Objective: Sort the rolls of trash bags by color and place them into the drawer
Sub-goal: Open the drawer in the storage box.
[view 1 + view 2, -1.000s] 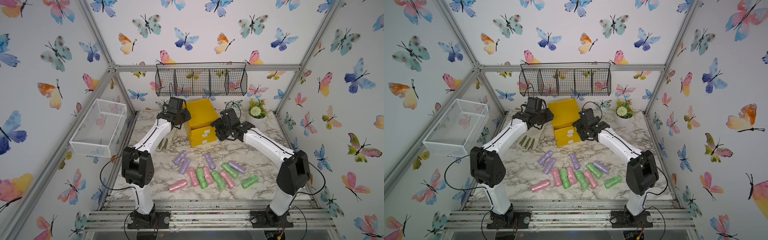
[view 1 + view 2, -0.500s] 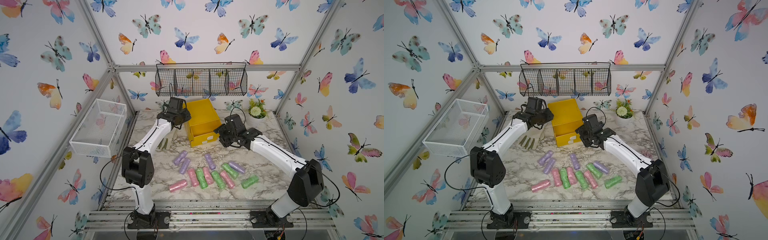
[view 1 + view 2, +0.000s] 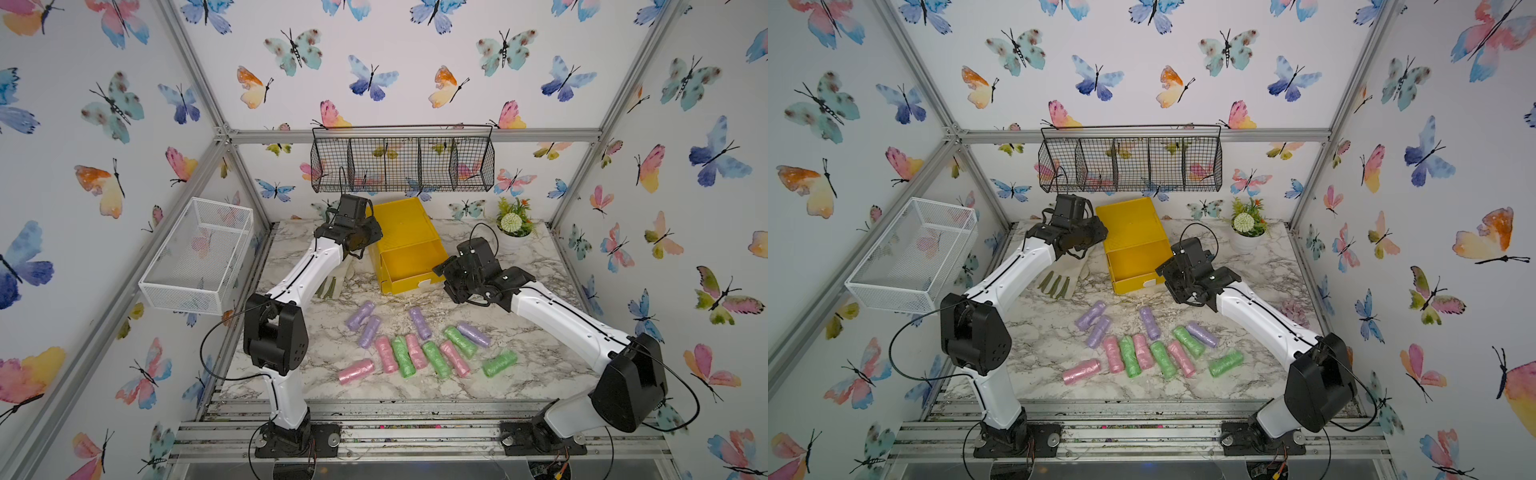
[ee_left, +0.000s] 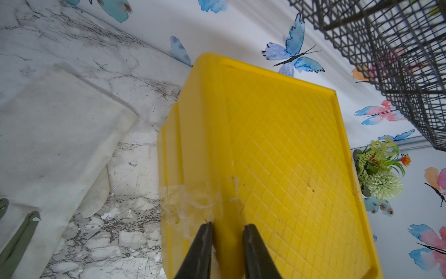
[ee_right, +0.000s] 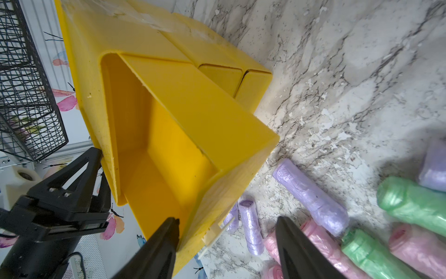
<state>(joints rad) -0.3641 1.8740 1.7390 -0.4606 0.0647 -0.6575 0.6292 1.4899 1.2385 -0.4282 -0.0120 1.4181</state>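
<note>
The yellow drawer (image 3: 405, 224) chest stands at the back of the marble table, and its top drawer (image 3: 409, 266) is pulled out and empty. My left gripper (image 4: 228, 225) is shut on the chest's top left rim (image 3: 1105, 241). My right gripper (image 5: 228, 218) is open and straddles the pulled-out drawer's front wall: one finger is inside, the other is outside, and the white tab handle (image 5: 213, 233) lies between them. Several rolls of trash bags lie loose in front of the chest, pink (image 3: 356, 371), green (image 3: 403, 356) and purple (image 3: 359, 316).
A pale rubber glove (image 3: 332, 282) lies left of the chest under my left arm. A black wire basket (image 3: 401, 160) hangs on the back wall, and a white wire basket (image 3: 199, 253) on the left wall. A small potted plant (image 3: 513, 226) stands at the back right.
My right arm has drawn back toward the front right, and the top drawer has slid out with it. The left gripper has stayed on the chest. The rolls have not moved.
</note>
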